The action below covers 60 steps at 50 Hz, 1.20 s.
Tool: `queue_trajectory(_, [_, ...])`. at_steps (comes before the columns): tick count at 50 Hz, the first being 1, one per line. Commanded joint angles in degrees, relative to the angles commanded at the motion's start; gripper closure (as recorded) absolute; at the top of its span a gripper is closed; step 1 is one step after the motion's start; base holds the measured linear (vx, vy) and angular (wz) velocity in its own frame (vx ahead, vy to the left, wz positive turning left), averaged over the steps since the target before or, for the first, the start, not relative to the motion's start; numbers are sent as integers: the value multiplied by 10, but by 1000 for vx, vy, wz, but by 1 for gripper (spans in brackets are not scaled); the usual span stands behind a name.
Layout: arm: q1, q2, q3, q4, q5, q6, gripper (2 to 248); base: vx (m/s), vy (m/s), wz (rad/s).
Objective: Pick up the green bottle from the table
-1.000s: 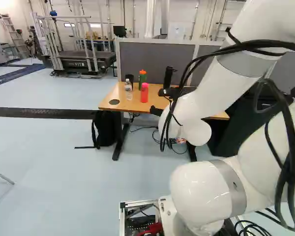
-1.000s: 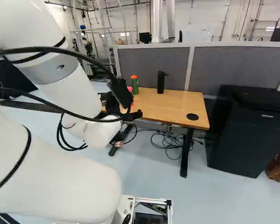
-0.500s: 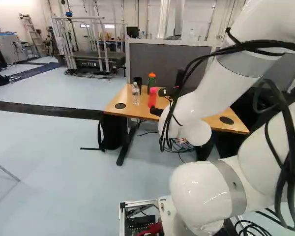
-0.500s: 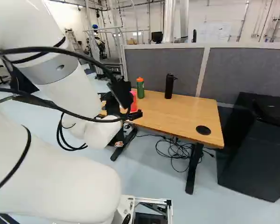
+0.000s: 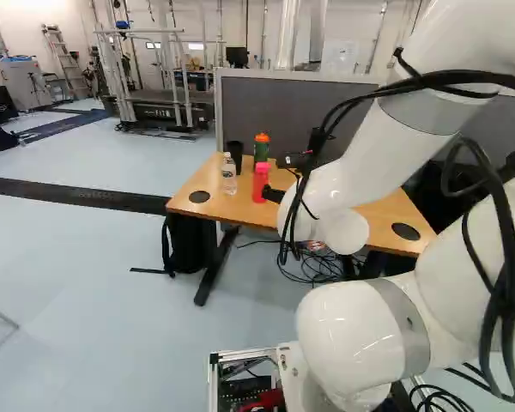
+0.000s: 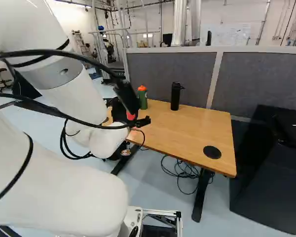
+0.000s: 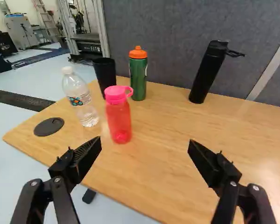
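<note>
The green bottle [image 7: 138,81] stands upright on the table [image 7: 163,186], near the back edge by the divider [image 7: 168,42]. From our gripper [image 7: 144,143] it's pretty much straight ahead, well apart from us, long axis vertical. The pink bottle [image 7: 118,116] is nearer and just off that line, so we'd probably clip it if we got sloppy. We're holding nothing, fingers spread wide. One arm [image 5: 378,163] on the job, so no choosing. Headcount: four bottles (green, pink, one clear bottle [image 7: 82,100], one black bottle [image 7: 207,70]) plus one cup [image 7: 105,74].
</note>
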Motion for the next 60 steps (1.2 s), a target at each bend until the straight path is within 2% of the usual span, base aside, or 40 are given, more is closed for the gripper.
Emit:
queue_trajectory(17, [0, 0, 0, 0, 0, 0, 3, 218, -124, -5])
queue_trajectory(21, [-5, -15, -13, 0, 0, 0, 3, 129, -61, -8])
queue_trajectory(42, [-8, -33, -29, 0, 0, 0, 3, 10, -5, -3])
queue_trajectory(60, [-12, -74, -65, 0, 0, 0, 3, 0, 0, 0])
